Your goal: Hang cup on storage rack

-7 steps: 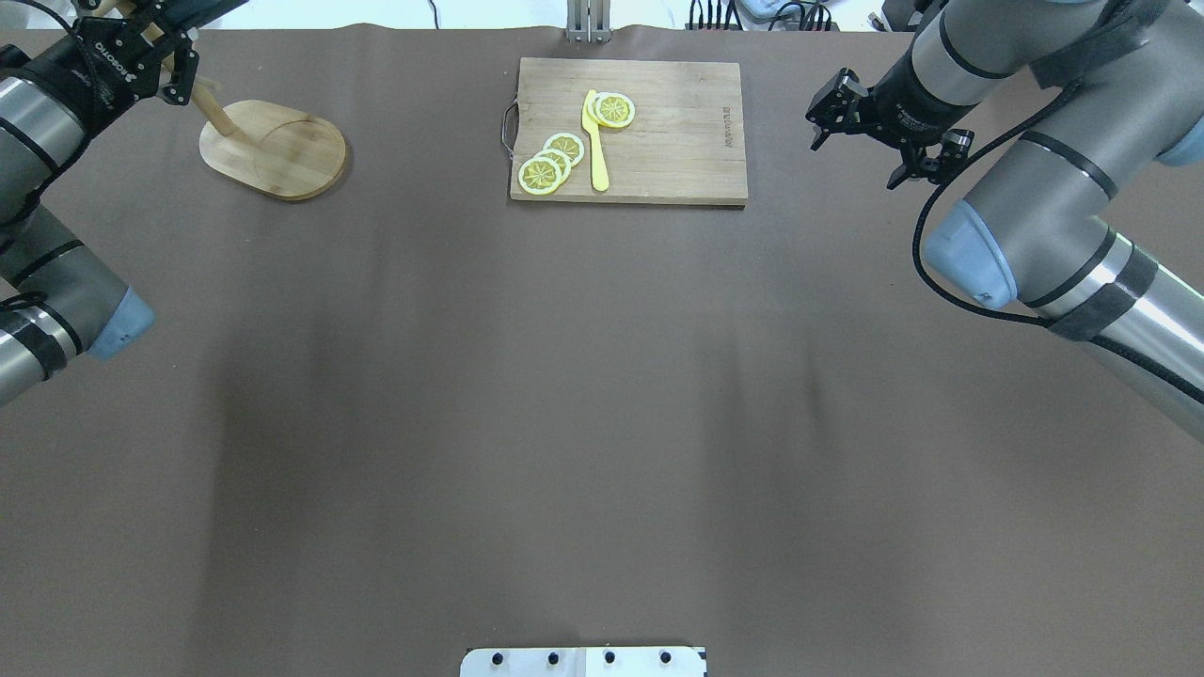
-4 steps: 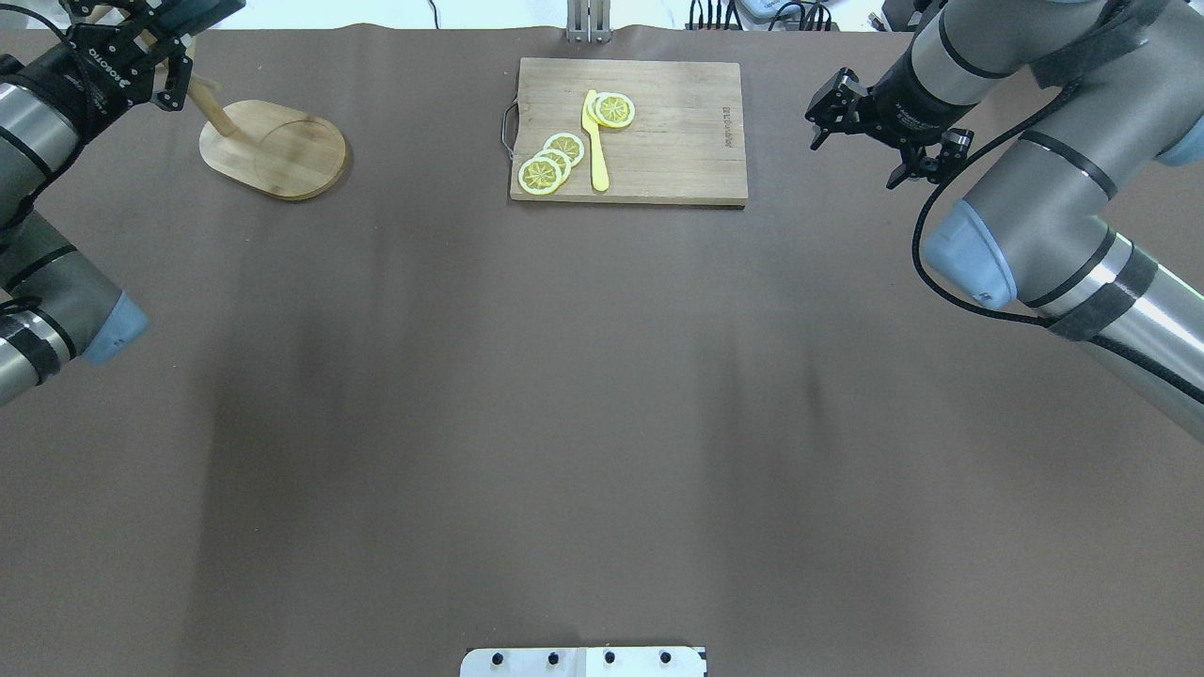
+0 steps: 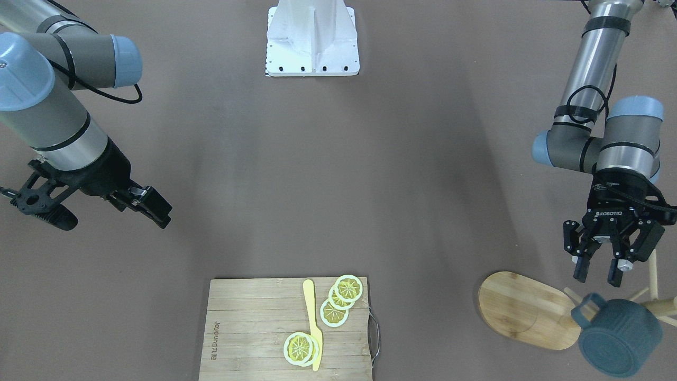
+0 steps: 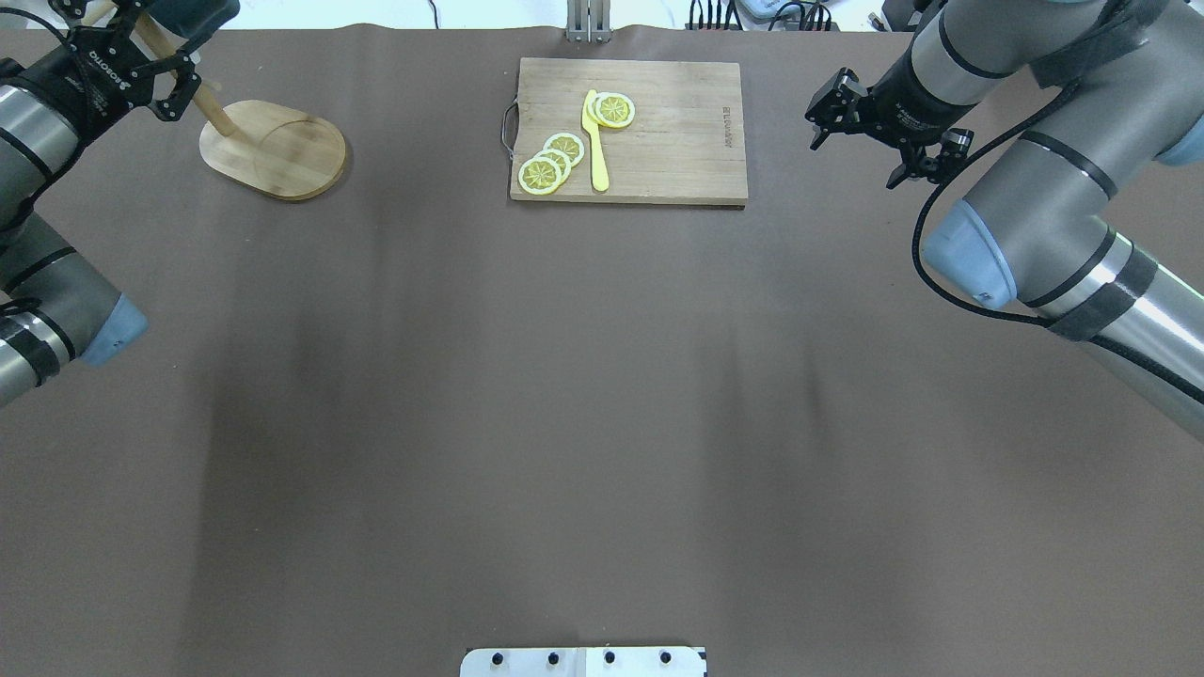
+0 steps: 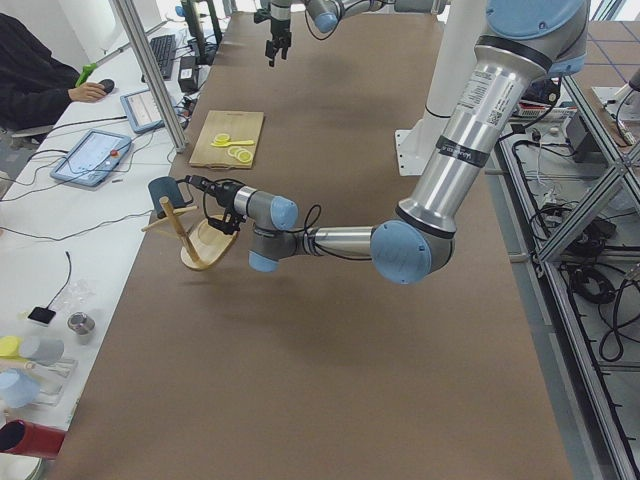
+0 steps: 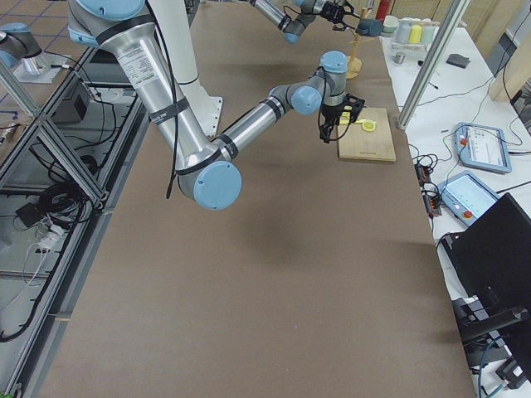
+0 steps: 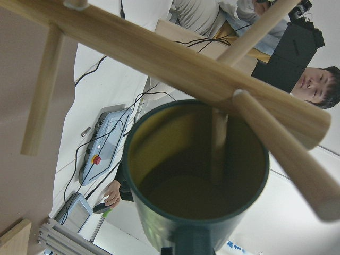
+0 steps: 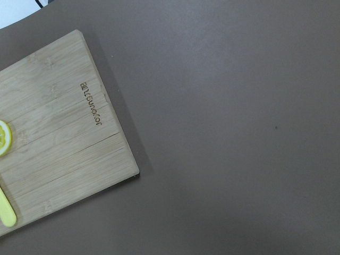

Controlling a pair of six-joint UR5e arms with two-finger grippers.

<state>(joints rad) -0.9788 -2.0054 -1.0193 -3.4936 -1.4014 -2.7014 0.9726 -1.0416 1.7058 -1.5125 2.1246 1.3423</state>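
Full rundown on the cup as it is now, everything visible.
The cup is a dark teal-blue mug, faintly ribbed outside and yellow-olive inside, with a loop handle. It looks ceramic. It sits tilted on the storage rack, with a peg reaching into its mouth. The left claw is open and apart from it.

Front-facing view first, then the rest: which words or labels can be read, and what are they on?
"ROBOTIQ": white lettering on the black body of the left gripper.
Engraved word near one edge of the cutting board: letters too unclear to read.
Printed label on the left arm, in the left side view: too small to read.
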